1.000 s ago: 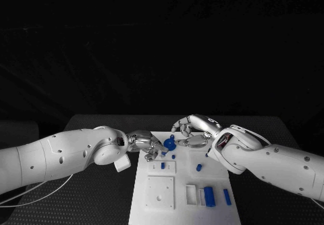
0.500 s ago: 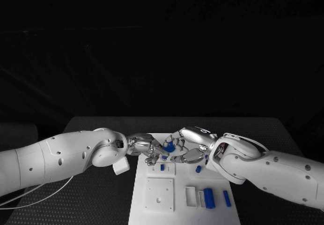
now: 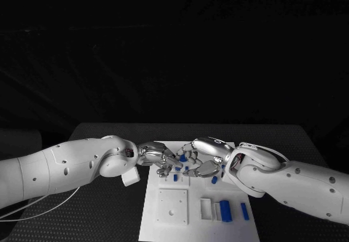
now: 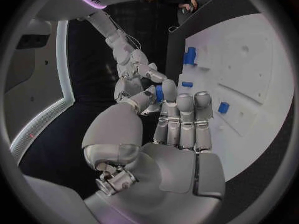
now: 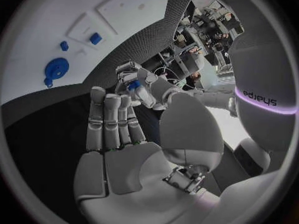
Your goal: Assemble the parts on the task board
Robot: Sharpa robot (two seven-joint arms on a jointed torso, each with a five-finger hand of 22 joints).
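The white task board [image 3: 169, 229] lies in the middle of the table, with several small blue parts on it [image 3: 225, 212]. My left hand [image 3: 161, 158] hovers over the board's far left part and pinches a small blue piece [image 4: 159, 93] between thumb and a finger; the right wrist view shows the same piece [image 5: 132, 85]. My right hand [image 3: 201, 160] faces it from the other side, fingers straight and thumb apart, nothing in its palm [image 5: 124, 164]. Its fingertips [image 4: 151, 75] come very near the held piece. A round blue part [image 5: 56, 67] sits on the board.
One raised white square plate occupies the board's near left. Short blue pegs [image 3: 175, 177] [image 3: 215, 179] stand mid-board, and longer blue and white bars [image 3: 244, 212] lie at the near right. Black matting [image 3: 109, 212] surrounds the board.
My right hand has come leftward to meet the left hand, now covering the round blue part. The left hand has barely shifted.
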